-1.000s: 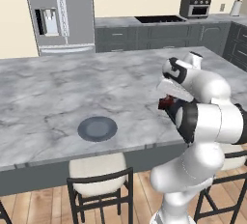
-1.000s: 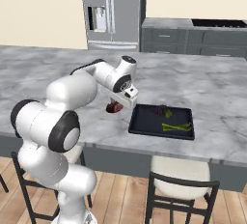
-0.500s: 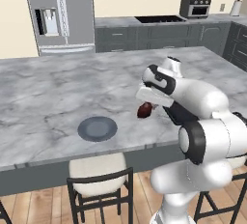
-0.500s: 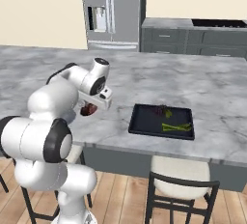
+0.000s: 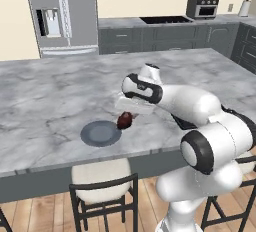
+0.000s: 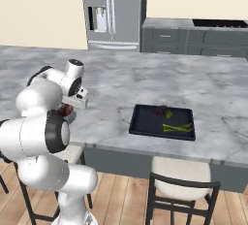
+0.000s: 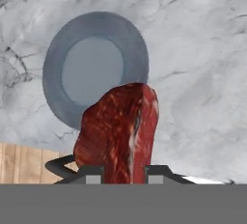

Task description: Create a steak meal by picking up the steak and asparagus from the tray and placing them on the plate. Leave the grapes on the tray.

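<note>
My gripper (image 5: 128,115) is shut on the reddish-brown steak (image 5: 125,120), which hangs above the counter just right of the round grey plate (image 5: 101,133). In the hand view the steak (image 7: 118,131) stands on edge between the fingertips (image 7: 94,175), and the plate (image 7: 95,68) lies beyond it, bare. The black tray (image 6: 163,121) sits far to the right on the counter. It holds the green asparagus (image 6: 176,128) and the dark grapes (image 6: 159,111). The steak (image 6: 64,110) peeks out beside the arm in the right base view.
The marble island counter (image 5: 55,91) stretches wide behind the plate. Stools (image 5: 104,192) stand under the front edge, one (image 6: 180,187) below the tray. A fridge (image 5: 60,13) and dark cabinets line the back wall.
The arm has swung left from the tray with the steak in its grip, and now holds it next to the plate.
</note>
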### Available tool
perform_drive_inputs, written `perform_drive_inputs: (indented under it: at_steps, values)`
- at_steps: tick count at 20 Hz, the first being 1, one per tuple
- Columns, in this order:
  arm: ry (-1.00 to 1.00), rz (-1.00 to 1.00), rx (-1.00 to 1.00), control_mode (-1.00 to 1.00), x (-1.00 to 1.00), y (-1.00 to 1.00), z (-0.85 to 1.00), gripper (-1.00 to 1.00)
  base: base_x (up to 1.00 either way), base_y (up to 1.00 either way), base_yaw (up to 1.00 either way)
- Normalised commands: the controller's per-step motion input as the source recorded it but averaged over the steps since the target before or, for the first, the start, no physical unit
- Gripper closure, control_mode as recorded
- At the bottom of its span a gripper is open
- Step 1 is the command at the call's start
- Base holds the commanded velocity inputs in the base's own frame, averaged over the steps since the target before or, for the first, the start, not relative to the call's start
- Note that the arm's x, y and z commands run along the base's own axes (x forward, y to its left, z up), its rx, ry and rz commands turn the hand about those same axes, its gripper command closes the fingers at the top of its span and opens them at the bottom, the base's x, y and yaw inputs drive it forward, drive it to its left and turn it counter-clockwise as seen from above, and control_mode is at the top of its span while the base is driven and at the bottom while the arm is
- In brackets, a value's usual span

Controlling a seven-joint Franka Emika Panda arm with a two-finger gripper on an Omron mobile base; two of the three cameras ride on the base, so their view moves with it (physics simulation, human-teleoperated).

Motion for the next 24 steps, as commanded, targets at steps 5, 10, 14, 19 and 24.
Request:
perform_drive_inputs:
  at_steps: [5,10,14,19,24]
  values:
    - [0.00,0.12,0.00,-1.00,0.14,0.97,-0.33,1.00,0.00,0.00,0.00]
    - [0.00,0.03,0.00,-1.00,0.42,0.71,-0.31,1.00,0.00,0.00,0.00]
    - [0.00,0.00,0.00,-1.00,0.40,0.26,-0.34,1.00,0.00,0.00,0.00]
    - [0.00,0.00,0.00,-1.00,0.33,0.06,-0.41,1.00,0.00,0.00,0.00]
    - [0.00,0.00,0.00,-1.00,0.30,0.00,-0.31,1.00,0.00,0.00,0.00]
